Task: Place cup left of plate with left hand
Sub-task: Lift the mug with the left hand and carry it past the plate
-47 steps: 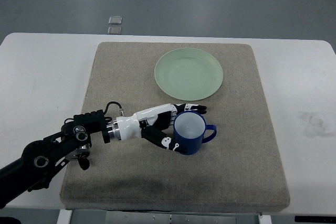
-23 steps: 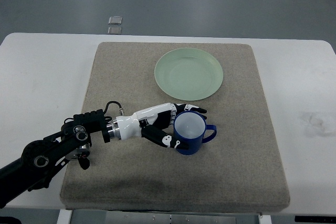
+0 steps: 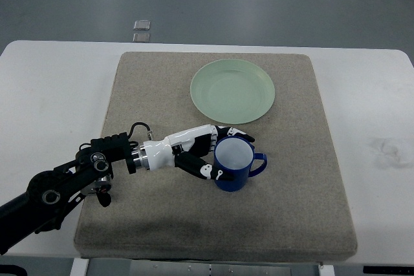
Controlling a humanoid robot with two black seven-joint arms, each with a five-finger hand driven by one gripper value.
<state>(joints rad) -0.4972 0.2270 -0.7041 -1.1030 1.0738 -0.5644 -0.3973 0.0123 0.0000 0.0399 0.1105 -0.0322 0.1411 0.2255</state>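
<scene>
A white table (image 3: 52,95) carries a grey-brown mat (image 3: 149,101) lying flat.

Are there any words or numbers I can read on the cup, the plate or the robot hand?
None can be read.
The blue cup shows no print.
The green plate is plain.
The left hand, with its fingers around the cup, has small white marks, too small to tell if they are writing.
The grey mat and white table show no print.

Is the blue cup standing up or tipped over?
Standing up. The blue ceramic cup shows its round open mouth facing upward, base on the grey mat, handle pointing right.
</scene>
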